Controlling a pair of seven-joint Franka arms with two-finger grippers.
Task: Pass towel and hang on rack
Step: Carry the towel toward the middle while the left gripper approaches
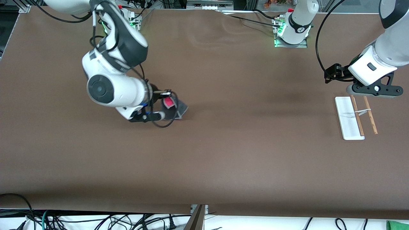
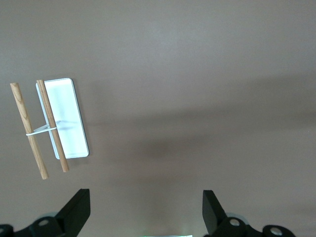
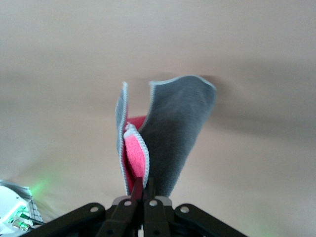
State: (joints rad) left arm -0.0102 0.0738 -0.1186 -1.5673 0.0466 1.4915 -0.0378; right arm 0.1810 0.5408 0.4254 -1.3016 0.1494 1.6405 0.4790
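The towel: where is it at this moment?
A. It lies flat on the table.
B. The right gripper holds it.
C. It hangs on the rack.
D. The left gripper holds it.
B: the right gripper is shut on the towel, which hangs from it, while the left gripper is open and empty near the bare rack.

A brown table (image 1: 223, 153) fills most of the front view, its surface plain and matte. Along its edge nearest the front camera, a tangle of black cables (image 1: 96, 220) lies on a white floor, with a green object (image 1: 397, 225) at the corner toward the left arm's end. Metal framing (image 1: 211, 4) runs along the edge by the bases.
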